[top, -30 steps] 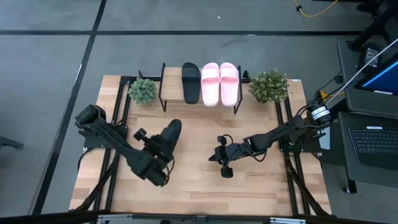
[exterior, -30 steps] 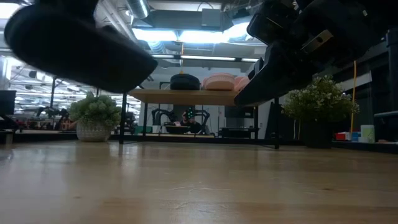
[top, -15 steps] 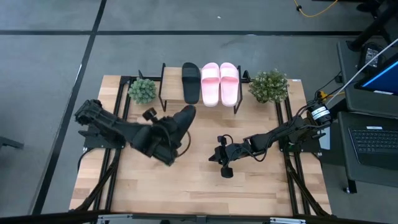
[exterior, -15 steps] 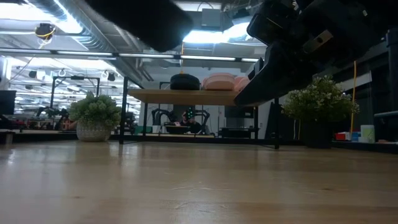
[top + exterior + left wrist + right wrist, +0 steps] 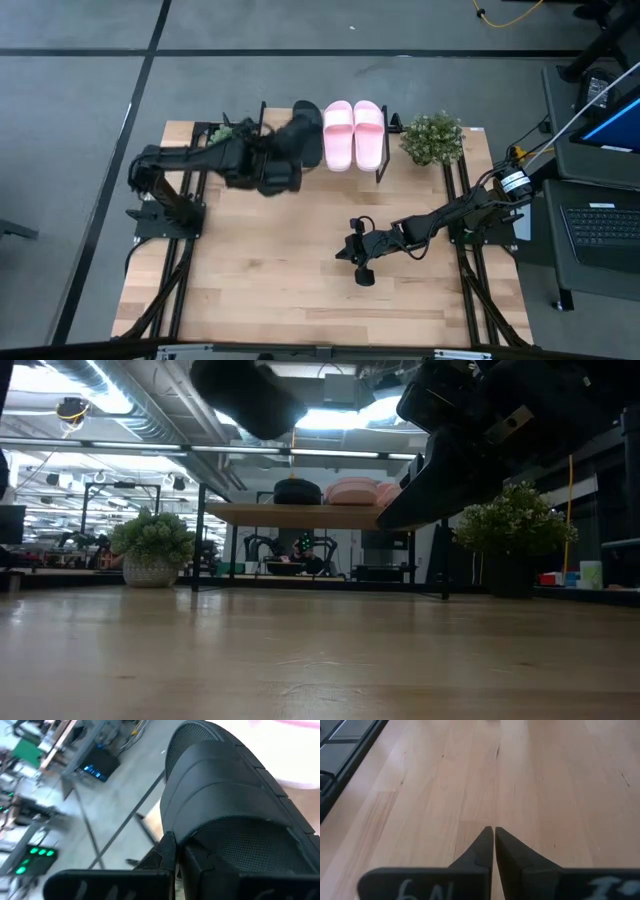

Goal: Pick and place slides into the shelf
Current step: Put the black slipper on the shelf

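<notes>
Left tool [image 5: 272,160] has swung its clamped black slide [image 5: 290,140] from mid-tabletop to the shelf [image 5: 270,150]. Risk: it strikes the shelved black slide [image 5: 297,491]. Right tool [image 5: 352,250] hovers closed, empty.

Handwritten "6N" on right tool [image 5: 493,836] base; rest unreadable.

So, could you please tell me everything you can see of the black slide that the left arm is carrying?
The black slide is matte, rubbery-looking, with a broad, finely textured strap and ridged edges. The left pincer is shut on it, holding it in the air. In the high view it hangs over the left part of the shelf, beside or over the black slide already lying there; whether they touch is unclear. Two pink slides lie further right.
</notes>
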You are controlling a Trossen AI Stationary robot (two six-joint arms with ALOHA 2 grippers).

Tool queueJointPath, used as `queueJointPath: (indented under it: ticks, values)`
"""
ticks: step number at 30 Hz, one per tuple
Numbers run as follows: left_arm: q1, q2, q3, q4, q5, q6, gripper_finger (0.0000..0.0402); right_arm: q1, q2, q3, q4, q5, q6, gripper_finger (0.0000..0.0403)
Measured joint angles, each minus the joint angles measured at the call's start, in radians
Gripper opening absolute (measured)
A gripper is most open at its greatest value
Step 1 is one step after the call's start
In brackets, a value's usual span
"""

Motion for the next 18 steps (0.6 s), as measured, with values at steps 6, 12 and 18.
queueJointPath:
  ticks: [6,12,18]
  values:
    - [0.124,0.0,0.0,0.0,-0.001,0.064,0.0,0.0,0.0,0.0,0.0,0.0,-0.001,0.0021]
    - [0.187,0.018,0.0,0.001,-0.075,0.082,0.0,0.0,0.001,0.0,0.0,0.0,-0.024,0.0021]
    - [0.232,0.069,0.001,0.002,-0.127,0.095,0.0,0.0,0.001,0.0,0.0,0.0,-0.023,0.0021]
